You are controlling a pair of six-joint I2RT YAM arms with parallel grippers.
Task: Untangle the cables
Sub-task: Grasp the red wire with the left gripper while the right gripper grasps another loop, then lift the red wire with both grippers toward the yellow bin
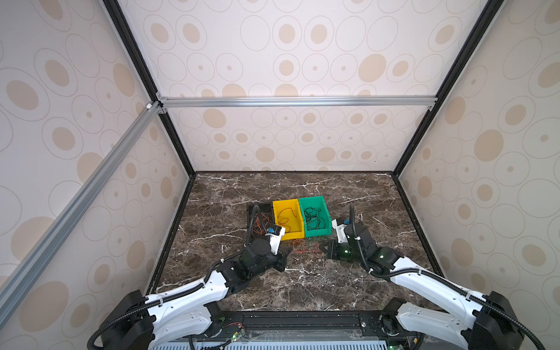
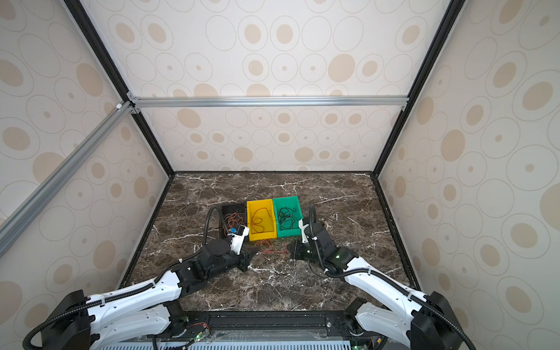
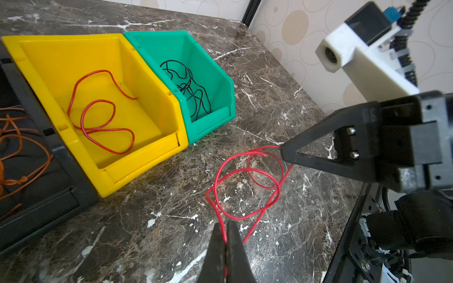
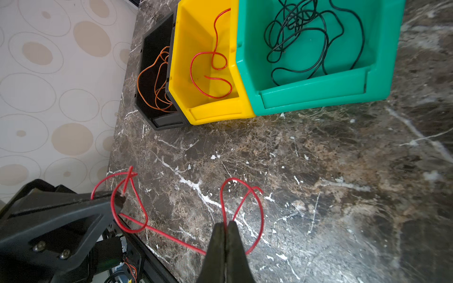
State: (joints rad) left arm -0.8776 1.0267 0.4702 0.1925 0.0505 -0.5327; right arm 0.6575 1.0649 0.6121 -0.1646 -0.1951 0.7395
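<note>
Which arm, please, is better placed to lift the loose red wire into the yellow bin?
Probably left: the left pincer, gripping the thin red wire, sits before the yellow plastic bin; the right pincer, also gripping it, faces the green plastic bin.

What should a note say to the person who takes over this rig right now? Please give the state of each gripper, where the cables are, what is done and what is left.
Left gripper: shut on the loose red cable.
Right gripper: shut on another part of the same cable.
That cable is held above the table in front of the bins, looped and crossing itself.
Done: orange cables in the black bin, one red cable in the yellow bin, black cables in the green bin.
Left: draw the loops apart; it probably then goes to the yellow bin.
</note>
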